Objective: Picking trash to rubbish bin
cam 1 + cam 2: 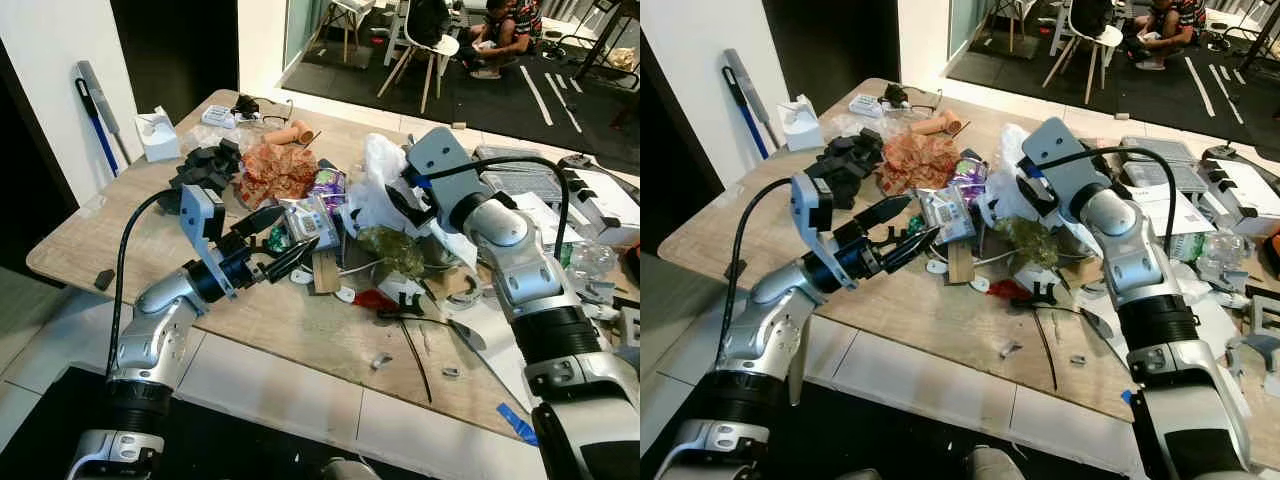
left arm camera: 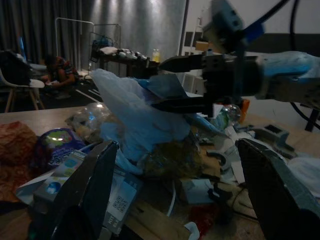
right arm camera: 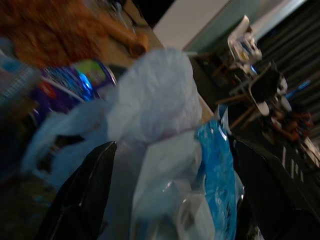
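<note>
Nearest, left end effector [image 1: 282, 252] well above the surface [image 1: 130, 240], fingers spread, tips just short of a white carton [image 1: 308, 222] at the heap's near edge. Orange crumpled wrapper [image 1: 275, 172] and purple packet [image 1: 328, 183] lie behind it. Right end effector [image 1: 403, 205] at the white plastic bag [image 1: 378, 170], fingers apart around its folds, not yet closed. Risk: thin film slips from a shallow pinch, or lifting drags tangled neighbours off the surface. No bin seen.

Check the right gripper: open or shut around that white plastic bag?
Open. The right gripper has its fingers spread on either side of the white plastic bag, not pinching it.
</note>
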Motion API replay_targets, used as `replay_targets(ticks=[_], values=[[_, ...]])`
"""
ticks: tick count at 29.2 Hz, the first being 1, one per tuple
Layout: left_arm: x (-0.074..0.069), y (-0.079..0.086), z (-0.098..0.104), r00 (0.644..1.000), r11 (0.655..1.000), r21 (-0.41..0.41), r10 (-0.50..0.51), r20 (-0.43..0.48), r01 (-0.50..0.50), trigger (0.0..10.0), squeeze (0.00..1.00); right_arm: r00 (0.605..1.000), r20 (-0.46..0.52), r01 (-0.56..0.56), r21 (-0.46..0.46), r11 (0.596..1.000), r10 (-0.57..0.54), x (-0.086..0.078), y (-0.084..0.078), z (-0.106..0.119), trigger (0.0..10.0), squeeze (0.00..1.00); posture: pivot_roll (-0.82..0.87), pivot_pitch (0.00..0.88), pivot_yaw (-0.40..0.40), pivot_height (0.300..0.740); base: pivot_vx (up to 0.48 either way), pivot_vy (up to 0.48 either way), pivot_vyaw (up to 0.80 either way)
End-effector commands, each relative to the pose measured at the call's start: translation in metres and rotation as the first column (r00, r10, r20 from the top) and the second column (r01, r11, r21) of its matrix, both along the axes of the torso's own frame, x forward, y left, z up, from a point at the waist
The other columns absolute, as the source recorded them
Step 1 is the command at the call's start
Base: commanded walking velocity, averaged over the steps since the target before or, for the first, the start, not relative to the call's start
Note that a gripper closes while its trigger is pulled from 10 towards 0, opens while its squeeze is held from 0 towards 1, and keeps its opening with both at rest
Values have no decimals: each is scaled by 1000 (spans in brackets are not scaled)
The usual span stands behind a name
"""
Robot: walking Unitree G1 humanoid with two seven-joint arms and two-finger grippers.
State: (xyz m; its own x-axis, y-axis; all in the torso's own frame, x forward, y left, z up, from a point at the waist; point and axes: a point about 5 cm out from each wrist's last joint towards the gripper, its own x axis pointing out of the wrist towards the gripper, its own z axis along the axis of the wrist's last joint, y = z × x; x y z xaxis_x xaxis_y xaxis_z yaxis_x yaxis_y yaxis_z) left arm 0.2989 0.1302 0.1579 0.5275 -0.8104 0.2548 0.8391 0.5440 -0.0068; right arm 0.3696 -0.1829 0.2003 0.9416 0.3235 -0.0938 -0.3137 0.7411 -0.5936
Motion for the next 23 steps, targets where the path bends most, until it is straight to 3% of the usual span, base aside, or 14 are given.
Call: replay_targets(ticks=[1, 14, 20, 21, 22, 23], values=[[-4, -4, -1, 999, 998, 44, -34, 17, 34, 10000, 0, 999, 5, 44, -38, 998, -44, 2, -8, -4, 10000, 0, -50, 0, -83, 740, 0, 0, 0], [-9, -13, -1, 997, 997, 52, -64, 36, 62, 10000, 0, 968, -80, 234, -62, 970, -238, 5, -37, -27, 10000, 0, -51, 0, -82, 740, 0, 0, 0], [-9, -14, 0, 997, 997, 52, -66, 39, 64, 10000, 0, 966, -103, 237, -33, 971, -239, 6, -38, -31, 10000, 0, -51, 0, -85, 740, 0, 0, 0], [-9, -14, 0, 997, 997, 52, -66, 40, 64, 10000, 0, 967, -102, 231, -26, 973, -232, 6, -37, -31, 4000, 0, -51, 0, -85, 740, 0, 0, 0], [-9, -14, 0, 997, 997, 52, -67, 40, 65, 10000, 0, 969, -99, 226, -14, 974, -227, 6, -36, -30, 0, 0, -51, 0, -85, 740, 0, 0, 0], [-9, -14, 0, 997, 997, 52, -67, 40, 65, 10000, 0, 970, -98, 223, -7, 975, -223, 6, -35, -30, 0, 0, -51, 0, -85, 740, 0, 0, 0]])
